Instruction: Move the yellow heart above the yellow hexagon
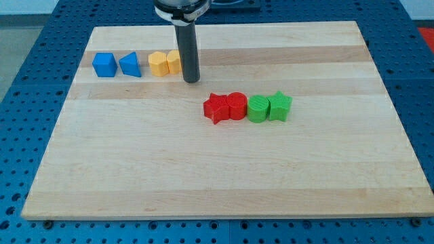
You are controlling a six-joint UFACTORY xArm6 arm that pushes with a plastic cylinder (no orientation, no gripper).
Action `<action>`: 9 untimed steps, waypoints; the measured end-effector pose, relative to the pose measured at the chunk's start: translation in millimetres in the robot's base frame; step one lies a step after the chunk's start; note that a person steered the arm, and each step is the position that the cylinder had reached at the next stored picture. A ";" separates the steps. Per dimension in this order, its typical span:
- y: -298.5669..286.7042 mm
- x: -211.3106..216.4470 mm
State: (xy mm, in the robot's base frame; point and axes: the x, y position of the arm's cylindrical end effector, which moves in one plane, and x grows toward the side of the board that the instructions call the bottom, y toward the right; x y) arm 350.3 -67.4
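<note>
The rod came down from the view's top and my tip (191,80) rested on the wooden surface (203,176), pressed against the right side of a yellow block (174,62) that the rod half covered. Just left of it, touching, sat a second yellow block (158,64). The right one of the pair was the heart and the left one the hexagon. There was no claw on this arm, only the bare rod, so nothing to read as apart or together.

Further left stood two blue blocks (116,65), side by side. Well below and right of the tip lay a row: a red star (216,108), a red cylinder (236,106), a green cylinder (258,108) and a green star (279,106).

It looked like the contact stage, with the yellows level rather than stacked in the view. The next move seemed to call for getting under the heart and nudging it upward, then across, without dragging the hexagon along
</note>
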 end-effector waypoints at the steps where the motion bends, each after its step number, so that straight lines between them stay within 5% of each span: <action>1: -0.3 -17.8; 4: -21.8 -24.7; 9: -57.3 -99.1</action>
State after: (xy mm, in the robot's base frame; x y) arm 251.2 -124.7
